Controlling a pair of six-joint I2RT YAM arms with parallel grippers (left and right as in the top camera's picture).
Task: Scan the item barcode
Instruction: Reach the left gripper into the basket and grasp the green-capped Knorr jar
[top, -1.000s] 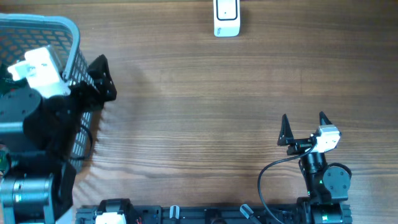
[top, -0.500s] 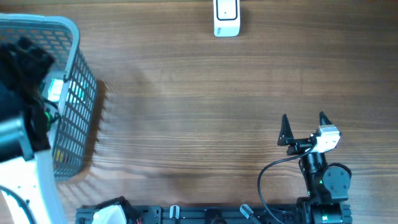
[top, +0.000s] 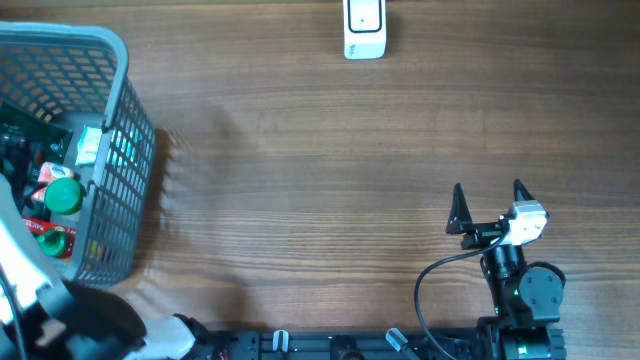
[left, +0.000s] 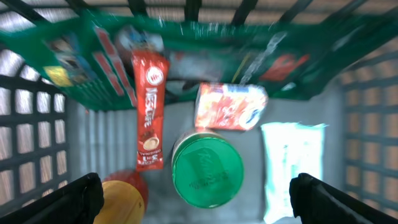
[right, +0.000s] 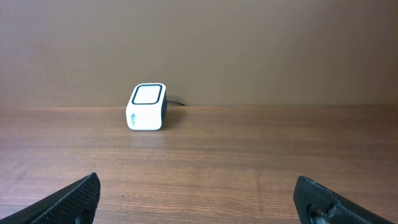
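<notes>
Basket (top: 118, 120) | green lid (left: 207, 169) inside | left hand (left: 196, 190) spread | right hand (top: 488, 192) spread

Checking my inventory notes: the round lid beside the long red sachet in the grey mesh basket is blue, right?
Not blue: the round lid is green. The left wrist view shows it beside the long red sachet in the grey mesh basket.

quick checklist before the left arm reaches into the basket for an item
1. Left gripper open, empty: ok
2. Green lid roughly centred under it: ok
3. Barcode found on any item: cannot tell, view is blurred
4. Scanner uncovered: ok
5. Right gripper open, away from basket: ok
</notes>
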